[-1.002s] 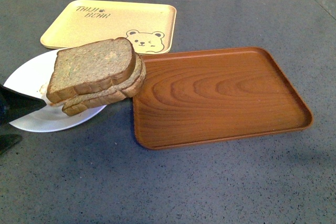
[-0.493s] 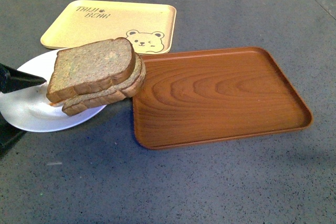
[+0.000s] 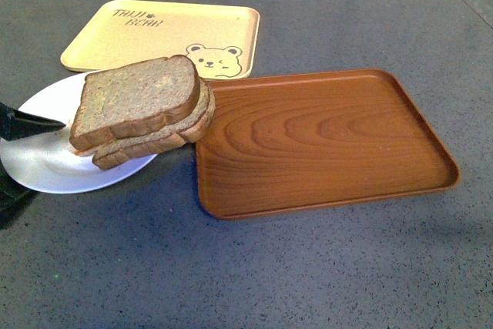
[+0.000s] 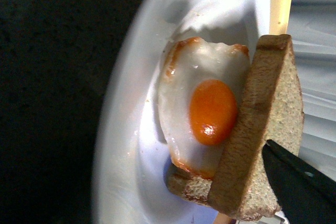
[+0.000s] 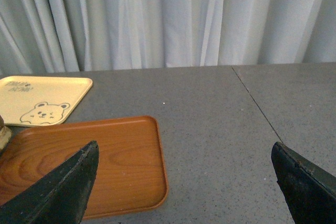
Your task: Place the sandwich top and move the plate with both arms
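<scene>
Plate (image 3: 45, 169) near edge of brown tray (image 3: 323, 144)

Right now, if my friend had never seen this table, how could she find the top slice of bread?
Find the big brown wooden tray; the round white plate sits at its left edge, in front of the yellow bear tray. The top slice is the thick, squarish brown bread lying uppermost on the plate, not the narrower rounded slice peeking out beneath.

The sandwich top (image 3: 139, 98) lies on a slice (image 3: 154, 142) on the plate (image 3: 46, 167), left of the wood tray (image 3: 323, 144). The bear tray (image 3: 162, 44) lies behind.
</scene>
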Tool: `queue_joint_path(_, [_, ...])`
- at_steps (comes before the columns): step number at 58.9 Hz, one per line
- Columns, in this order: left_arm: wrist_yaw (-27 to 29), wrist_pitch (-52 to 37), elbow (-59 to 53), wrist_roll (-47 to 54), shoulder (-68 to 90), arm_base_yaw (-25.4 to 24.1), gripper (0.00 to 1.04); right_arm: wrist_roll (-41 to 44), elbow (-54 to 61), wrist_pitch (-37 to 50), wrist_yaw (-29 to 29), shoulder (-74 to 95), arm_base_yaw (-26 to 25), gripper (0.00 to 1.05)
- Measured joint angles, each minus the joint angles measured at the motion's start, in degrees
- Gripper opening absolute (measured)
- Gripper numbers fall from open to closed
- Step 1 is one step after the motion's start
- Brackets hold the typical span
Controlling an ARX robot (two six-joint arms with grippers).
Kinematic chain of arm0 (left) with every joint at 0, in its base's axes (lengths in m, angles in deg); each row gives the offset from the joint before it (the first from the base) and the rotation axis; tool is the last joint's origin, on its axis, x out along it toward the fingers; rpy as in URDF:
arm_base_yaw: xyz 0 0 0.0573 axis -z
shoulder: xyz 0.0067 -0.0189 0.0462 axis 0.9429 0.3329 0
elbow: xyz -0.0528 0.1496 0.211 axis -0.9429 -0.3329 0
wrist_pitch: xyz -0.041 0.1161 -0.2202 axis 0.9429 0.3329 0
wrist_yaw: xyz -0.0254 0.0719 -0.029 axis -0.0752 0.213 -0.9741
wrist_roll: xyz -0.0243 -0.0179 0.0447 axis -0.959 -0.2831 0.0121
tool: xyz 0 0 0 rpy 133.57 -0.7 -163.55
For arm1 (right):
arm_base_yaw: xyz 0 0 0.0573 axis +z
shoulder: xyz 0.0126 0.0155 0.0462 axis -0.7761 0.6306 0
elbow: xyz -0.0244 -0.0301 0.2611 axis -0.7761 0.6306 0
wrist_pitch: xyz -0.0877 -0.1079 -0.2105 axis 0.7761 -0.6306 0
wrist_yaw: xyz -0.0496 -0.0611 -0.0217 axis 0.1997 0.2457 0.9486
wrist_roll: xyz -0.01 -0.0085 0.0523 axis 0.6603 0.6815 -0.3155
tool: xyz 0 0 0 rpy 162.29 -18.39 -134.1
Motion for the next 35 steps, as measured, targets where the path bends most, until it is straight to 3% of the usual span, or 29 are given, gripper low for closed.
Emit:
queue_joint_path(24, [1.7, -3.0, -1.3, -1.8, 0.4, 0.6, 0.07, 0.0, 0.0, 0.0, 0.0, 0.0, 0.0, 0.96])
queue_joint_path(35, [1.6, -4.0, -2.6, -2.3, -0.3, 0.9, 0.03, 0.0, 0.0, 0.0, 0.0, 0.0, 0.0, 0.96])
